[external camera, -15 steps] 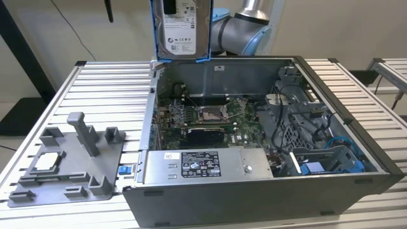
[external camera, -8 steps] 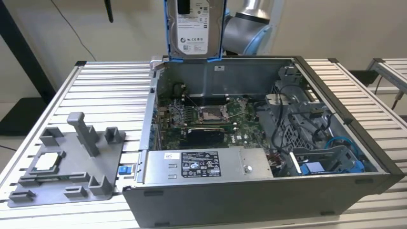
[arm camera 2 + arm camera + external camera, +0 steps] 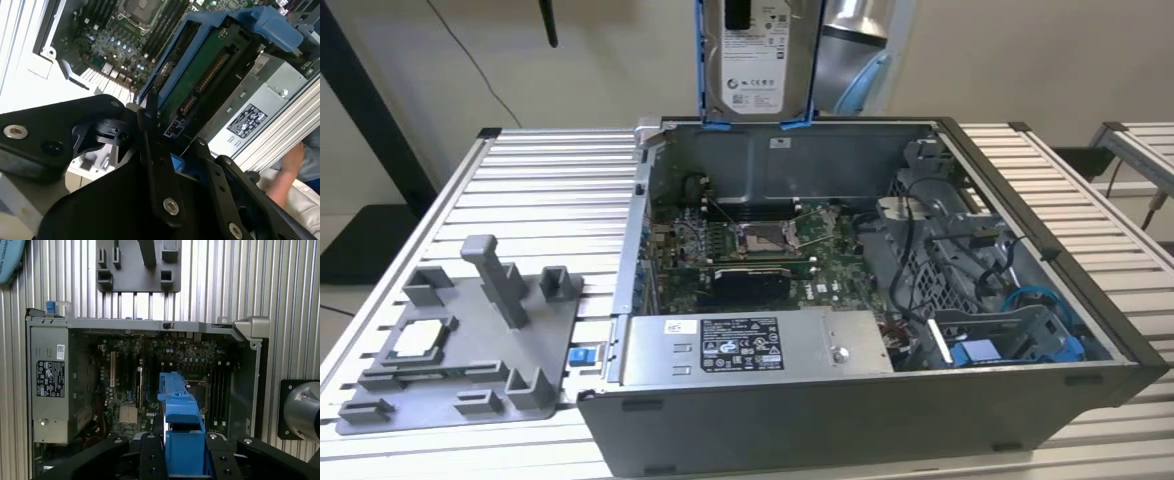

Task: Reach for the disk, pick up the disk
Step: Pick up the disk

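Disk [image 3: 754, 60] — judged stiff, fairly heavy, fragile to knocks; tool [image 3: 184, 455] clamped its blue bracket [image 3: 179, 407] edges — aloft above the computer case [image 3: 854, 425].

The disk [image 3: 750, 60] hangs upright at twelve o'clock, label to the camera, its blue bracket's lower ends near the rear rim of the open computer case [image 3: 854, 430]. A silver arm segment [image 3: 854, 30] rises at one o'clock. On the slatted table [image 3: 534, 190], at eight o'clock, a grey fixture [image 3: 540, 345] carries what seems a square chip [image 3: 424, 340]. A stickered silver box [image 3: 747, 345] sits at six o'clock inside the case.
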`<state>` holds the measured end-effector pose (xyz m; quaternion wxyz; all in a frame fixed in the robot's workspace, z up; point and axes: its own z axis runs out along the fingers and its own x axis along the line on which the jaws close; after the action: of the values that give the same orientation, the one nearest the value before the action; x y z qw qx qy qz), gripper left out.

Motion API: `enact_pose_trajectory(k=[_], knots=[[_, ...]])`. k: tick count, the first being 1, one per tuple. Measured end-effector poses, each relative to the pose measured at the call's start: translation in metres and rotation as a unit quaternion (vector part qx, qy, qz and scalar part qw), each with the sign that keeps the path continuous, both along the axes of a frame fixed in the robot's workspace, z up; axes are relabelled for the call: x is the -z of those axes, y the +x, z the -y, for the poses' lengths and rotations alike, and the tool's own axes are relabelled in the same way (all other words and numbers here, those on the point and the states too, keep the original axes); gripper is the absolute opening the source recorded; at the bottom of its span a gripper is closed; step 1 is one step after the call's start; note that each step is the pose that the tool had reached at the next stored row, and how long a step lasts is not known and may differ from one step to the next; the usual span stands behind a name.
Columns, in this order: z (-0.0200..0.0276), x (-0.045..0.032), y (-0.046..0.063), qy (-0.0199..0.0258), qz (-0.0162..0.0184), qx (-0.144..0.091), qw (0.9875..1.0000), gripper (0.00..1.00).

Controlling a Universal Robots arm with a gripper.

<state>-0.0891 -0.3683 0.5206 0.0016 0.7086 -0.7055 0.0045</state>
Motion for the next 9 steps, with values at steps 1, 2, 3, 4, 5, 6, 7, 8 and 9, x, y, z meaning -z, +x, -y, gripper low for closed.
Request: enact_pose_trajectory(k=[1, 2, 3, 4, 5, 6, 7, 8, 9], knots=[[0.0, 0.0, 0.004, 0.0, 0.0, 0.0, 1.0, 0.0], [0.0, 0.0, 0.007, 0.0, -0.0001, 0.0, 1.0, 0.0], [0.0, 0.0, 0.01, 0.0, -0.0001, 0.0, 1.0, 0.0], [0.0, 0.0, 0.013, 0.0, -0.0001, 0.0, 1.0, 0.0], [0.0, 0.0, 0.016, 0.0, -0.0001, 0.0, 1.0, 0.0], [0.0, 0.0, 0.02, 0.0, -0.0002, 0.0, 1.0, 0.0], [0.0, 0.0, 0.023, 0.0, -0.0002, 0.0, 1.0, 0.0], [0.0, 0.0, 0.026, 0.0, -0.0002, 0.0, 1.0, 0.0], [0.0, 0.0, 0.03, 0.0, -0.0002, 0.0, 1.0, 0.0]])
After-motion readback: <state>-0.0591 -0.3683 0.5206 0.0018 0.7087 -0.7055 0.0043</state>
